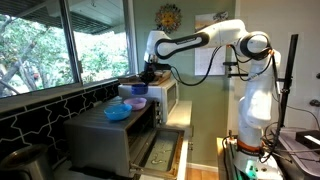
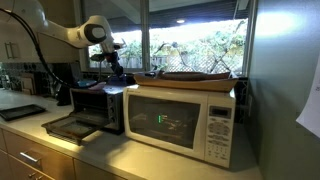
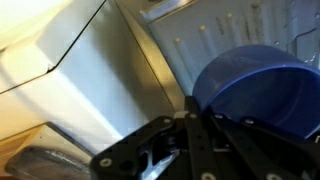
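Observation:
My gripper (image 1: 148,76) hangs over the toaster oven (image 1: 110,135), just beside the white microwave (image 1: 166,96). It also shows in an exterior view (image 2: 113,66). In the wrist view the dark fingers (image 3: 188,104) are closed together on the rim of a blue bowl (image 3: 255,85). In an exterior view this blue bowl (image 1: 133,89) hangs a little above the oven top. A light blue bowl (image 1: 118,112) and a lavender dish (image 1: 137,102) rest on the oven top below it.
The toaster oven door (image 1: 160,152) is open and lies flat; it also shows in an exterior view (image 2: 70,127). The microwave (image 2: 185,118) carries a flat tray (image 2: 195,77) on top. Windows run behind the counter. A black stand (image 1: 292,85) is beside the robot base.

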{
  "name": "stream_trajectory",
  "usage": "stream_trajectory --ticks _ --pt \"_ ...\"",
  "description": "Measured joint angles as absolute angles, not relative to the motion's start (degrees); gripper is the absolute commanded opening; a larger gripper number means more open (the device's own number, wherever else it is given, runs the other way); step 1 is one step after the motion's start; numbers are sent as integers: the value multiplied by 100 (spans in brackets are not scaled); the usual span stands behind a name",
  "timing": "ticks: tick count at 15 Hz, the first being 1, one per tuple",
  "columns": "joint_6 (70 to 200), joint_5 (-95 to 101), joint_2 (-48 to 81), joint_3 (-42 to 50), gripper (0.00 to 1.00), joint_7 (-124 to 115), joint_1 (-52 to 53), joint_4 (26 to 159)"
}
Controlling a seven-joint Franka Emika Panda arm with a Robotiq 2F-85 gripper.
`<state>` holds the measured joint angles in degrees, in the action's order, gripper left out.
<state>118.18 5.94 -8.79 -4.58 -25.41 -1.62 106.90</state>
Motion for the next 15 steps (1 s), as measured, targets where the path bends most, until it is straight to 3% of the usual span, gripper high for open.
stream_trajectory --ticks 15 --pt "11239 914 -903 -989 1 -3491 185 10248"
